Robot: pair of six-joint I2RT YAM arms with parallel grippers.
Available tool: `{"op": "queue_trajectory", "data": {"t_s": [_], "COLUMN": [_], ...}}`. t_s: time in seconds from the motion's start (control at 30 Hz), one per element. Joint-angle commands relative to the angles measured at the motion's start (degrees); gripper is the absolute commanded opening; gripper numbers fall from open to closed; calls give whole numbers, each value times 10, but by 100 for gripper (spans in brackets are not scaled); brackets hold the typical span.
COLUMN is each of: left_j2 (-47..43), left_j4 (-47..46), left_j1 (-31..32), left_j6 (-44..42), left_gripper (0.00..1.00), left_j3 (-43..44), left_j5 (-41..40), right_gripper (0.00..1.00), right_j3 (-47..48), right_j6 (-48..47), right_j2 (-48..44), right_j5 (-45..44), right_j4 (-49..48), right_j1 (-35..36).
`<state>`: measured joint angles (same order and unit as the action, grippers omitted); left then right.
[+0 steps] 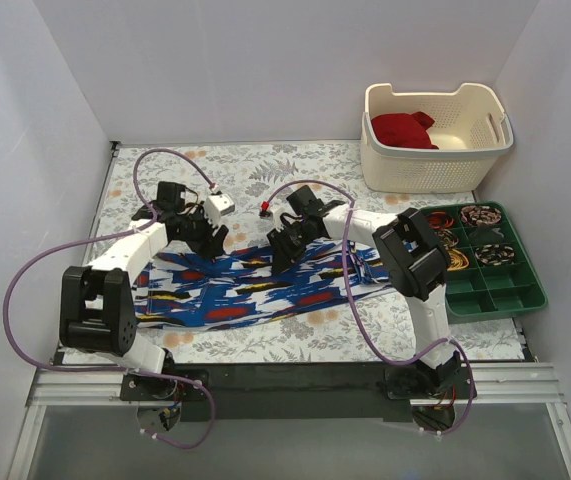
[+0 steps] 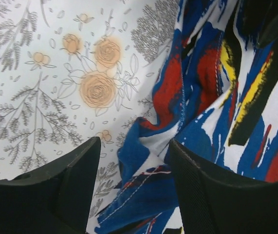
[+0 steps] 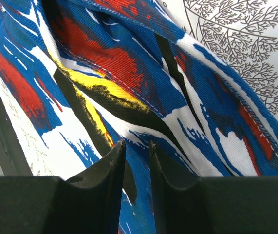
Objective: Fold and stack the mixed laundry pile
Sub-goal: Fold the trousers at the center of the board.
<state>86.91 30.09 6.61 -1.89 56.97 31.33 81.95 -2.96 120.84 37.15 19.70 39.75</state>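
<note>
On floral mat [image 1: 295, 165], creased blue cloth [image 1: 255, 295]; L gripper [image 2: 134, 146] jaws apart, R gripper [image 3: 137, 144] slightly open over it; red cloth [image 1: 400, 128] in perforated basket [image 1: 435, 165].

The blue garment [image 1: 255, 290], splashed with white, red, black and a little yellow, lies near the middle of the table [image 1: 315, 345], stretched out long from nine o'clock toward three o'clock. Its near edge lies fairly flat. The far edge, toward twelve o'clock, is rumpled into soft raised folds with stitched hems showing. The plain deep red garment [image 1: 402, 130] sits well apart at about one o'clock, crumpled into a loose, unfolded heap in the left part of the basket [image 1: 435, 170].
</note>
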Motion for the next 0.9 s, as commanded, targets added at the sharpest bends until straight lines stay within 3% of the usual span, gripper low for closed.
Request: {"op": "queue_trajectory", "data": {"t_s": [0.0,0.07,0.13,0.2,0.47,0.6,0.87], "left_j2": [3,4,-1,-6,-7,-10,3], "left_j4": [51,54,40,32,-32,-64,-211], "left_j1": [19,19,18,16,5,3,-33], "left_j6": [-33,-41,-40,-36,16,43,40], "left_gripper": [49,37,10,0,0,0,0], "left_j3": [-8,-9,-9,-4,31,25,-7], "left_j5": [-41,-63,-79,-83,-101,-122,-181], "right_gripper": [34,35,40,45,46,36,33], "right_j3": [-13,-14,-15,-19,-82,-96,-92], "right_j6": [-9,-10,-20,-30,-128,-136,-120], "right_j2": [8,1,-19,-57,-179,-132,-39], "right_j5": [-55,-61,-72,-80,-97,-162,-197], "right_j4": [13,14,22,28,82,99,141], "right_j1": [3,4,2,2,2,2,8]}}
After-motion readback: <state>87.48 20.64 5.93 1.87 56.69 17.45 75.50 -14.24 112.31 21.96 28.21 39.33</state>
